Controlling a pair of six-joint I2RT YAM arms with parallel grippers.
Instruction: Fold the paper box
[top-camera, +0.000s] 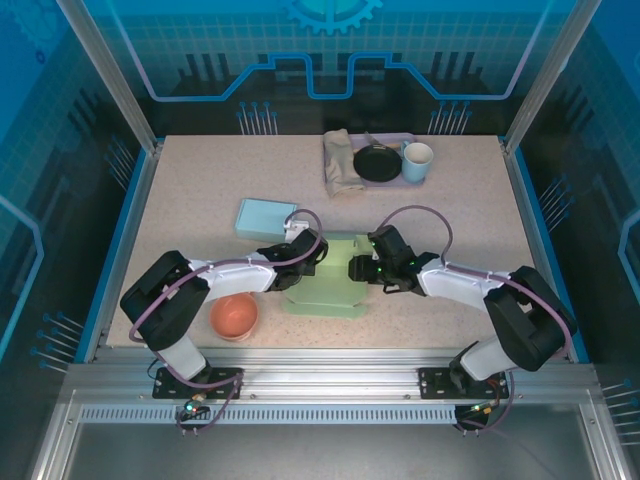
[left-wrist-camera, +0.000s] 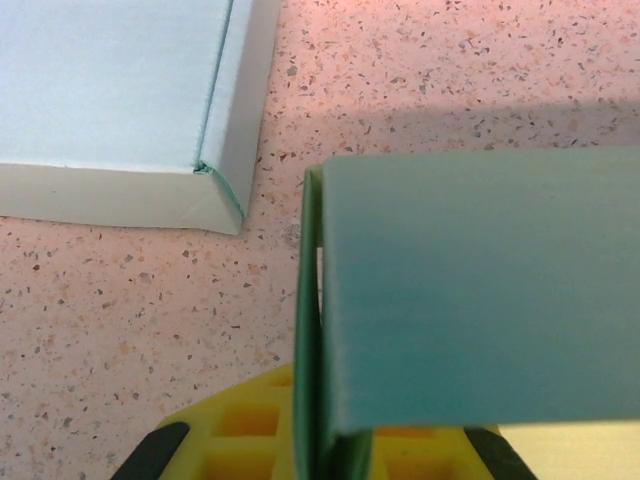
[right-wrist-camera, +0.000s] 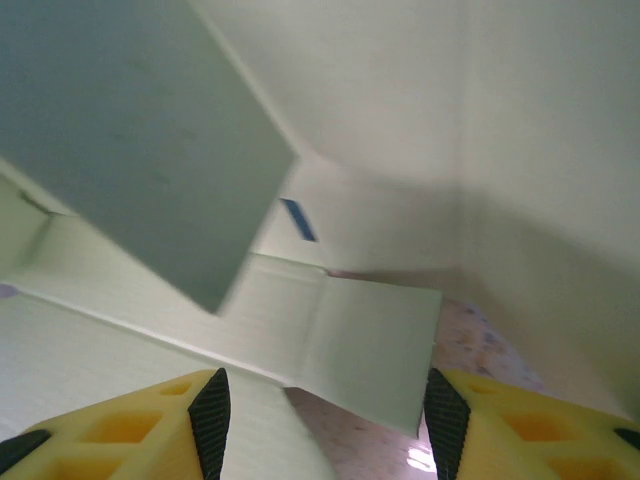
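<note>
- Top external view: orange bowl (top-camera: 234, 316) sits near the table's (top-camera: 190, 210) front edge, at the far left of the things, just beside the left arm's elbow.
- Flat light blue box (top-camera: 266, 216) lies behind the left arm; in the left wrist view it (left-wrist-camera: 110, 90) is up left, apart from the green panel.
- Left gripper (top-camera: 316, 252) reaches in from the left to the paper box's left side, fingers together.
- Left wrist view: left gripper (left-wrist-camera: 325, 450) is clamped on an upright green wall of the paper box (left-wrist-camera: 480, 290), whose edge runs down between the yellow fingers (left-wrist-camera: 240, 430).
- Paper box (top-camera: 335, 292), pale green and partly folded, is at table centre between the two grippers.
- Right gripper (top-camera: 372, 264) is at the box's right side, pointing left.
- Right wrist view: right gripper (right-wrist-camera: 325, 415) has its fingers (right-wrist-camera: 150, 430) apart, nothing pinched between them; pale box panels (right-wrist-camera: 370, 340) lie just ahead, one flap tilted at upper left.
- Back right of the table: tray (top-camera: 385, 137) holding a crumpled cloth (top-camera: 341, 162), black plate (top-camera: 377, 163) and cup (top-camera: 417, 160).
</note>
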